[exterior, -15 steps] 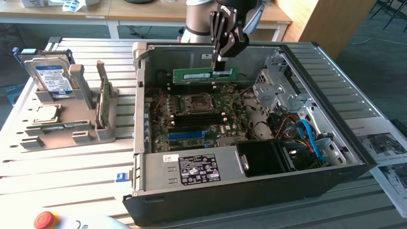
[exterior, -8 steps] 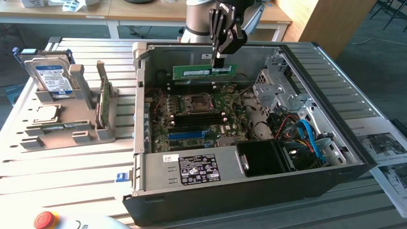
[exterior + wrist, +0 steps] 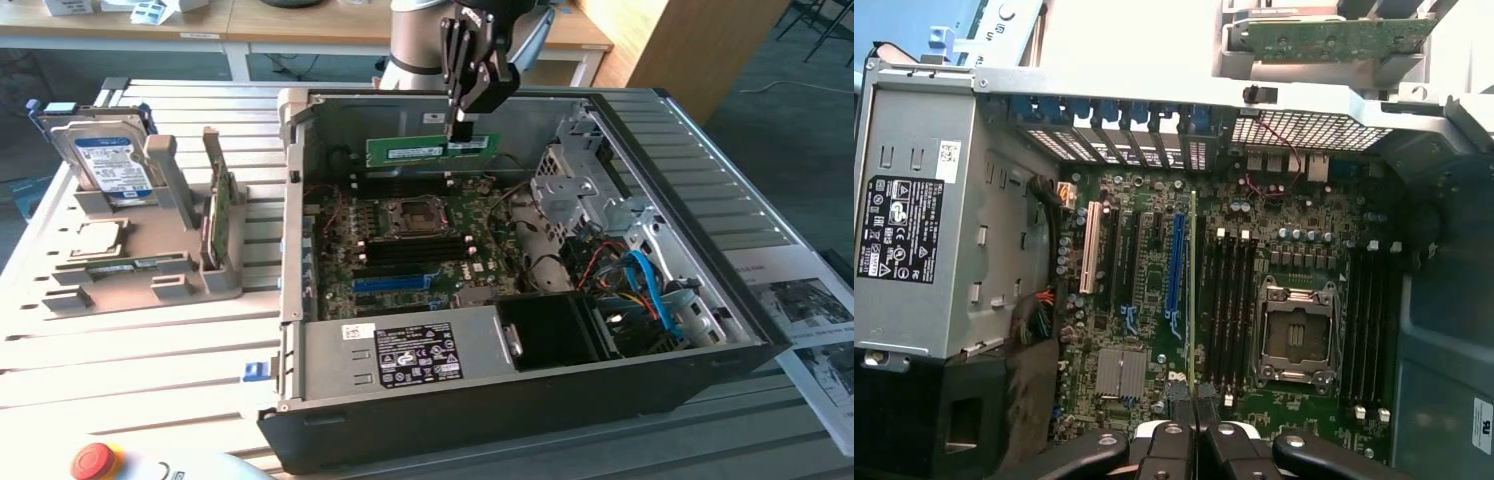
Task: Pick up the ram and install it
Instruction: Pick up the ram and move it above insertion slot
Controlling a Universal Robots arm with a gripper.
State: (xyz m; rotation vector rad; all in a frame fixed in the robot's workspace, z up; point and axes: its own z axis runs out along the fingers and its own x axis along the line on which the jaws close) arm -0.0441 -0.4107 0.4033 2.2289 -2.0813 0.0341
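Note:
My gripper (image 3: 462, 130) is shut on the ram (image 3: 420, 151), a long green stick with a pale label. It hangs level above the open computer case (image 3: 300, 230), over the far part of the motherboard (image 3: 461, 265). In the wrist view the ram (image 3: 1193, 300) shows edge-on as a thin green line running out from between the fingertips of the gripper (image 3: 1194, 432). It lies just beside a bank of black memory slots (image 3: 1229, 300), lengthwise along them and still above the board. The square processor socket (image 3: 1294, 335) sits next to those slots, with another bank of slots (image 3: 1369, 320) beyond it.
A grey parts stand (image 3: 147, 270) at the exterior view's left holds a hard drive (image 3: 110, 160), a chip (image 3: 96, 238) and another green stick (image 3: 218, 215). The power supply (image 3: 400, 355), a black shroud (image 3: 561, 330) and blue cables (image 3: 647, 285) crowd the case. A red stop button (image 3: 96, 460) sits at the front.

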